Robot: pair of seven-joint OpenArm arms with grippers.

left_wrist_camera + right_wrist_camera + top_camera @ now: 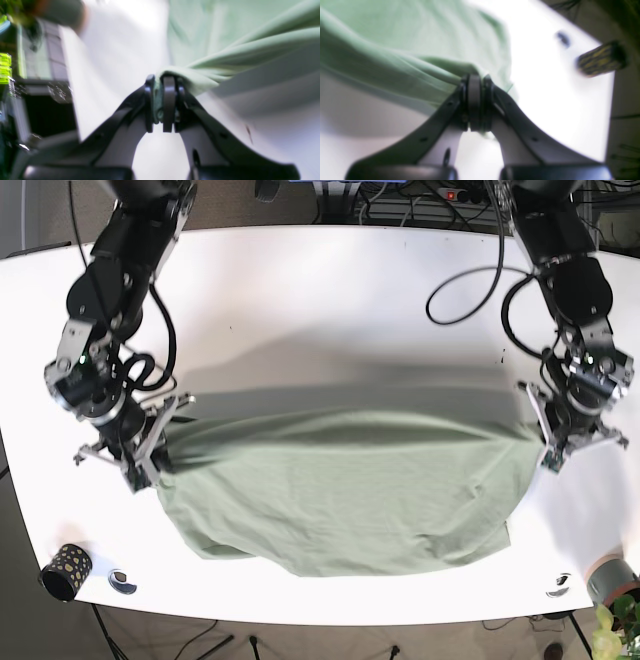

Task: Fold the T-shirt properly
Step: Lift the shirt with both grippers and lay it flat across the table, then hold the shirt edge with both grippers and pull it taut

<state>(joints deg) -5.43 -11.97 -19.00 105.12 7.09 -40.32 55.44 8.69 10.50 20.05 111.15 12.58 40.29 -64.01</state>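
The pale green T-shirt (340, 490) lies spread across the middle of the white table (330, 300). Its far edge is raised and stretched between my two grippers, and the rest drapes down toward the table's front. On the right of the base view my left gripper (545, 442) is shut on one end of that edge. The left wrist view shows fabric bunched between its fingertips (162, 82), with the T-shirt (225, 37) beyond. On the left, my right gripper (160, 455) is shut on the other end, and the right wrist view shows the cloth (395, 50) pinched at the gripper (476, 80).
A dark spotted cup (65, 571) (601, 60) stands at the front left corner beside a small round marker (122, 581). Another marker (560, 583) and a grey pot with a plant (612, 580) are at the front right. Black cables (470, 280) loop over the back right.
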